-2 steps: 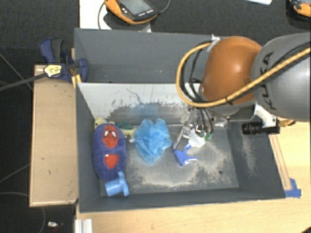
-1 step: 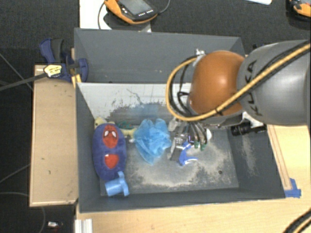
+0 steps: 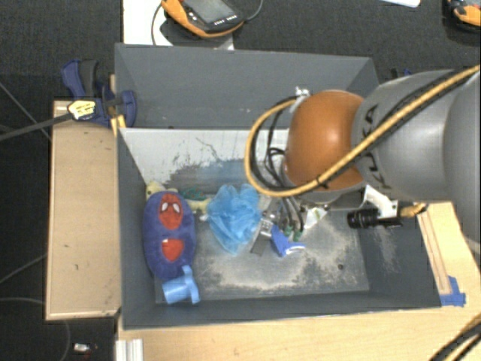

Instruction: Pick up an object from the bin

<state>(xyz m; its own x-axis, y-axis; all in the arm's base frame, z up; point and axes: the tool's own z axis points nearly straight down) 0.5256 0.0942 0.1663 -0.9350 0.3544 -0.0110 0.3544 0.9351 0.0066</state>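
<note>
The far wall of the grey metal bin slopes down to a flat floor that is scuffed and dusted with pale streaks, thickest across the middle. In the near left corner lies one small blue plastic part with a round end. It touches the lower end of one dark blue plush toy, which lies lengthwise along the left wall and bears a red masked face and a red patch.

Right of the plush, near the middle, sits one light blue mesh bath sponge. Just beside its right edge lies one small blue-and-white piece, and the gripper hangs directly over it, low to the floor. Whether the gripper is open or closed, or has hold of the piece, cannot be told.

Behind the plush's head, one small yellowish-green thing peeks out. That makes five loose things, four of them blue.

Above them the grey arm comes in from the right with its orange cover and looped cables.

Beyond the far wall is dark carpet, with one white sheet carrying an orange-and-black handheld device.
</note>
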